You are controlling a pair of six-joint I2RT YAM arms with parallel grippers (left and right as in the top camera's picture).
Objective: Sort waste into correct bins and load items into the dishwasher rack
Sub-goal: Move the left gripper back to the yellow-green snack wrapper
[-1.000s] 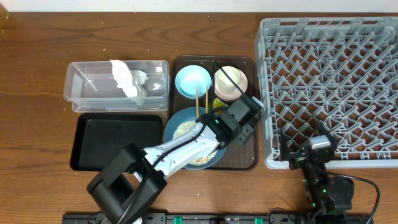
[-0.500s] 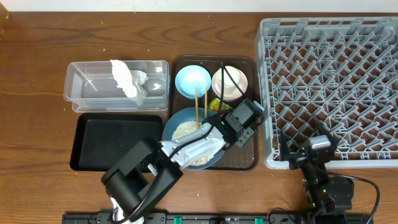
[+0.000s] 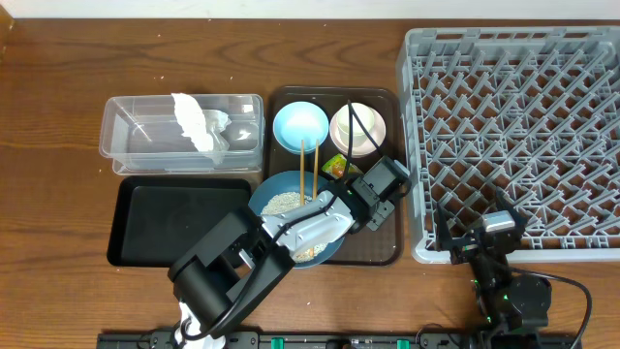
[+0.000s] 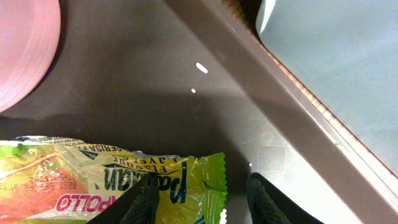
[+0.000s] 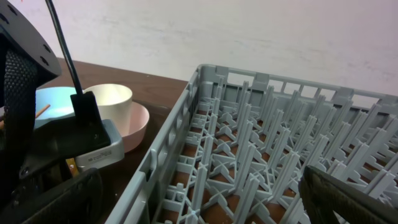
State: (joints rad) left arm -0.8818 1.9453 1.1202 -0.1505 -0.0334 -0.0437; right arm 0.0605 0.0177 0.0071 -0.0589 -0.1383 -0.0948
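The yellow-green wrapper (image 4: 93,180) lies on the brown serving tray (image 4: 186,118), also in the overhead view (image 3: 336,165). My left gripper (image 4: 208,202) is open low over it, its fingers either side of the wrapper's end; it shows overhead (image 3: 353,174). The napkin (image 3: 199,121) lies in the clear tub (image 3: 131,136). The black tray (image 3: 179,221) is beside it. The dark blue bowl (image 3: 276,228) holds rice scraps (image 3: 283,202) and chopsticks (image 3: 302,165). The white cup (image 3: 354,126) sits in the pink bowl (image 3: 378,131), next to the light blue bowl (image 3: 298,126). My right gripper (image 5: 205,208) is open at the rack (image 3: 513,126).
The serving tray's rim (image 3: 392,254) lies close to the rack's left wall (image 5: 168,162). A few rice grains (image 4: 201,67) lie loose on the serving tray. The left arm (image 3: 291,228) stretches over the dark blue bowl. The pink bowl's edge (image 4: 25,50) is near the wrapper.
The left gripper has come down at the wrapper. The dark blue bowl and chopsticks shifted slightly left. The right arm is still.
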